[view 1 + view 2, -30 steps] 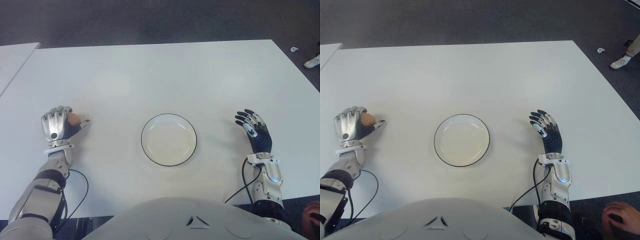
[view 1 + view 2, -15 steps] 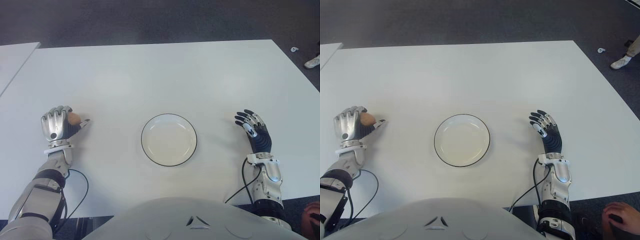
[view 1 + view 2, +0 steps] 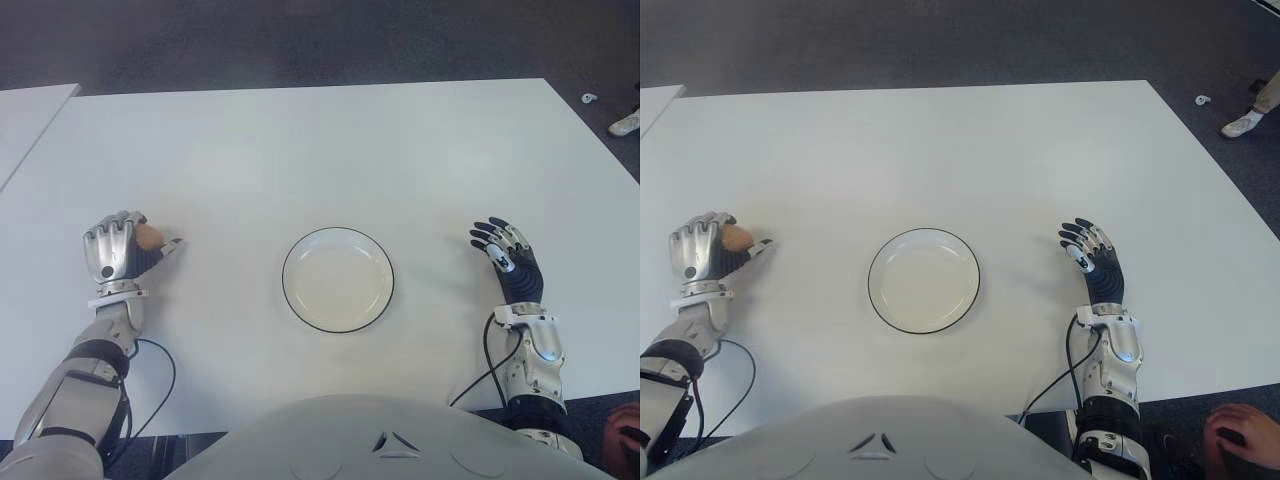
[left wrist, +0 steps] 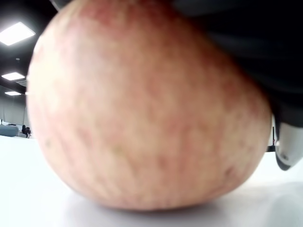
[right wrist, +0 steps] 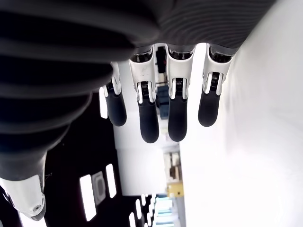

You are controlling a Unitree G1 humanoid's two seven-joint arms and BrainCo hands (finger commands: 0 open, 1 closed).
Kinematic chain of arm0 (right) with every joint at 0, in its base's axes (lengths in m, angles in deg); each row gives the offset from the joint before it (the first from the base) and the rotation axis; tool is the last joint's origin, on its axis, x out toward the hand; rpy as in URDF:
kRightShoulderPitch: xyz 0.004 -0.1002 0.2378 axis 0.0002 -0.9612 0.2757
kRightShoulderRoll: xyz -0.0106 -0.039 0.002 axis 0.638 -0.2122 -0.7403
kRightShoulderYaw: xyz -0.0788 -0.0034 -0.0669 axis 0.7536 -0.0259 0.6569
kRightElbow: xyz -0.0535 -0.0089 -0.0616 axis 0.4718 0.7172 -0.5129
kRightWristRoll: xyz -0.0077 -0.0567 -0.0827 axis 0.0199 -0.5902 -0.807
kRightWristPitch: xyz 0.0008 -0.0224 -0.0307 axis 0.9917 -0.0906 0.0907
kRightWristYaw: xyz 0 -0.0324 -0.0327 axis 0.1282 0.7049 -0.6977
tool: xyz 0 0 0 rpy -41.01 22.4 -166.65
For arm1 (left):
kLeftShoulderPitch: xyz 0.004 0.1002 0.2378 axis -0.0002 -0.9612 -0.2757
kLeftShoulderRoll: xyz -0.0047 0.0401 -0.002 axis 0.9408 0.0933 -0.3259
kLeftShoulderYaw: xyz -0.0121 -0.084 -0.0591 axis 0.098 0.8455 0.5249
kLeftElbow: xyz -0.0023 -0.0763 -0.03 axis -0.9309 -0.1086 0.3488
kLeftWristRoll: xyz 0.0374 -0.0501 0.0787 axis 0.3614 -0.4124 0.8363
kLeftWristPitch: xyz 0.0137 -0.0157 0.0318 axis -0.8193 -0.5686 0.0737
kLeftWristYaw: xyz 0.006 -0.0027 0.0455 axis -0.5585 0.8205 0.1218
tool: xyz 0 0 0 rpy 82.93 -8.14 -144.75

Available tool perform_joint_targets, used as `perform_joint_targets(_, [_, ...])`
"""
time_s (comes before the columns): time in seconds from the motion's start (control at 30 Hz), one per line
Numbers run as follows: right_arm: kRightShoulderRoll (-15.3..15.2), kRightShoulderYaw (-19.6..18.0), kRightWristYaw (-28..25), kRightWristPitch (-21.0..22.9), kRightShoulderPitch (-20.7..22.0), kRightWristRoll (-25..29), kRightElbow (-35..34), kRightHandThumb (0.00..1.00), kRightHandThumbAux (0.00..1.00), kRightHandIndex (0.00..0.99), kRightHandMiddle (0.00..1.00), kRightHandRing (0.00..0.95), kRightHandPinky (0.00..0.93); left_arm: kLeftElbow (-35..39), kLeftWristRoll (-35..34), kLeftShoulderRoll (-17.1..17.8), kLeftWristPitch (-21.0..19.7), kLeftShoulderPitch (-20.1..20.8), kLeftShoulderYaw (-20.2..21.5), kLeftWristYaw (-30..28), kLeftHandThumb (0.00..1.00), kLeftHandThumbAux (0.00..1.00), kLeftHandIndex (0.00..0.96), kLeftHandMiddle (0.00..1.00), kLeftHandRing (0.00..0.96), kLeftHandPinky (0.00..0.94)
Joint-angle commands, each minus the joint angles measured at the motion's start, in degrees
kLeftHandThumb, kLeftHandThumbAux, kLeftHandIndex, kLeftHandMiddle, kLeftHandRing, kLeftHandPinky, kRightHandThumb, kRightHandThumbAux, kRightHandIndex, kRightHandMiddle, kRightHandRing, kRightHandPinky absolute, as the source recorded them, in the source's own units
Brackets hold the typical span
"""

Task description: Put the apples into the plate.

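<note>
A white table (image 3: 300,150) stands on dark carpet (image 3: 300,40), a person's shoe (image 3: 1243,124) beyond its corner.

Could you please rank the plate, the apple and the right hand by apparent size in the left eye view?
1. plate
2. right hand, open
3. apple, mostly hidden in the left hand, so unsure

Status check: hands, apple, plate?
Left hand shut on the apple, down on the table, left of the plate. Plate empty. Right hand open, right of plate. Path between clear.
</note>
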Motion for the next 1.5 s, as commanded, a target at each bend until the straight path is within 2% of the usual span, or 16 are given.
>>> perform_joint_targets(0.03, [0.3, -0.1, -0.1, 0.3, 0.3, 0.7, 1.3, 0.389, 0.608, 0.211, 0.303, 0.277, 0.27, 4.5, 1.4, -7.4, 0.8, -6.1, -4.4, 2.2, 0.749, 0.696, 0.442, 0.89, 0.877, 0.871])
perform_joint_targets(0.27, [0.6, 0.0, 0.0, 0.0, 0.4, 0.5, 1.6, 0.389, 0.608, 0.211, 0.303, 0.277, 0.27, 24.9, 3.5, -3.1, -4.2, -10.1, -2.4, -0.5, 0.751, 0.695, 0.442, 0.897, 0.883, 0.872])
perform_joint_targets(0.33, [0.7, 0.1, 0.0, -0.1, 0.5, 0.4, 1.7, 0.389, 0.608, 0.211, 0.303, 0.277, 0.27, 33.2, 3.7, -1.7, -6.0, -11.9, -0.9, -3.6, 0.752, 0.695, 0.442, 0.898, 0.883, 0.872])
perform_joint_targets(0.4, [0.8, 0.2, 0.1, -0.2, 0.5, 0.3, 1.7, 0.389, 0.608, 0.211, 0.303, 0.277, 0.27, 38.4, 3.7, -0.9, -7.2, -13.2, 0.2, -5.9, 0.752, 0.695, 0.442, 0.899, 0.884, 0.872])
perform_joint_targets(0.47, [1.0, 0.3, 0.2, -0.4, 0.4, 0.2, 1.8, 0.389, 0.608, 0.211, 0.303, 0.277, 0.27, 48.8, 3.7, 1.0, -8.5, -14.9, 2.2, -10.8, 0.752, 0.694, 0.442, 0.899, 0.884, 0.872])
perform_joint_targets(0.53, [1.2, 0.4, 0.3, -0.6, 0.4, 0.0, 1.8, 0.389, 0.608, 0.211, 0.303, 0.277, 0.27, 55.5, 4.1, 2.3, -9.3, -15.9, 3.6, -14.3, 0.753, 0.694, 0.443, 0.897, 0.884, 0.87])
perform_joint_targets(0.6, [1.3, 0.4, 0.3, -0.7, 0.3, -0.1, 1.9, 0.389, 0.608, 0.211, 0.303, 0.277, 0.27, 59.2, 4.7, 3.0, -9.7, -16.5, 4.3, -16.6, 0.753, 0.693, 0.443, 0.894, 0.885, 0.868])
perform_joint_targets(0.83, [1.9, 0.8, 0.6, -1.1, -0.1, -0.4, 1.6, 0.389, 0.608, 0.211, 0.303, 0.277, 0.27, 66.0, 6.5, 3.5, -9.9, -18.3, 5.2, -22.7, 0.753, 0.692, 0.443, 0.883, 0.88, 0.86])
perform_joint_targets(1.03, [2.1, 1.3, 1.0, -1.4, -0.3, -0.6, 1.4, 0.389, 0.608, 0.211, 0.303, 0.277, 0.27, 69.7, 9.0, 2.5, -11.4, -18.4, 5.2, -28.9, 0.752, 0.692, 0.444, 0.869, 0.873, 0.851])
perform_joint_targets(1.23, [2.4, 1.7, 1.5, -1.7, -0.5, -0.8, 1.2, 0.389, 0.608, 0.211, 0.303, 0.277, 0.27, 71.2, 11.5, 1.0, -11.8, -17.2, 4.4, -33.0, 0.752, 0.691, 0.444, 0.859, 0.868, 0.85])
perform_joint_targets(1.5, [2.9, 2.4, 2.1, -2.2, -0.8, -1.2, 1.0, 0.389, 0.608, 0.211, 0.303, 0.277, 0.27, 72.2, 14.4, -2.4, -10.2, -12.8, 1.0, -36.9, 0.752, 0.691, 0.445, 0.848, 0.86, 0.845])
